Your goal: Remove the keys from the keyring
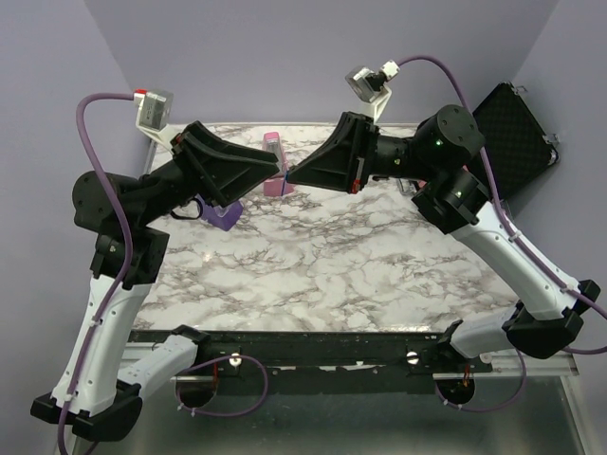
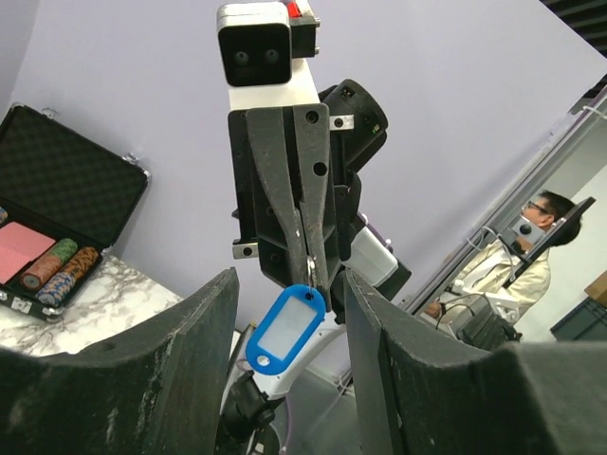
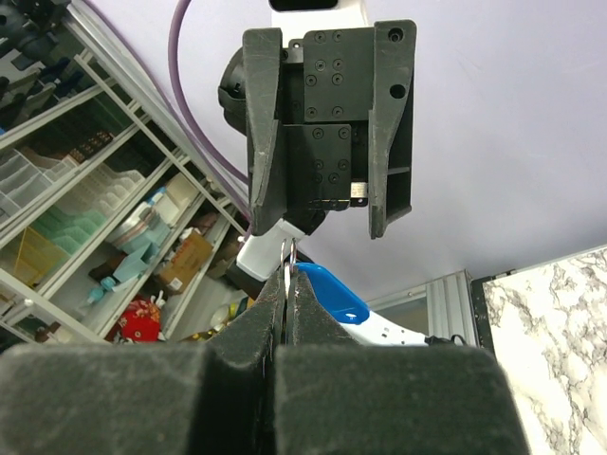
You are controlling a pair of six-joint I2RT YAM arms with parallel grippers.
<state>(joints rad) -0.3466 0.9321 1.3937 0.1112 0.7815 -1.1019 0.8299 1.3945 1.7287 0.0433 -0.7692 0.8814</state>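
Observation:
The keys show as a small bright-blue oblong tag (image 2: 287, 329) hanging from a thin metal keyring (image 3: 289, 258). My right gripper (image 3: 287, 284) is shut on the keyring and holds it in the air above the marble table (image 1: 313, 265). In the left wrist view the right gripper (image 2: 311, 275) points down with the blue tag dangling below its tips. My left gripper (image 2: 289, 379) is open, its two fingers on either side of the tag and not touching it. In the top view both grippers meet tip to tip, left (image 1: 273, 172) and right (image 1: 294, 176).
A pink wedge (image 1: 273, 150) stands behind the grippers and a purple wedge (image 1: 226, 218) lies under the left arm. An open black case (image 1: 512, 128) with poker chips (image 2: 59, 265) sits at the back right. A person (image 2: 517, 251) sits beyond the table.

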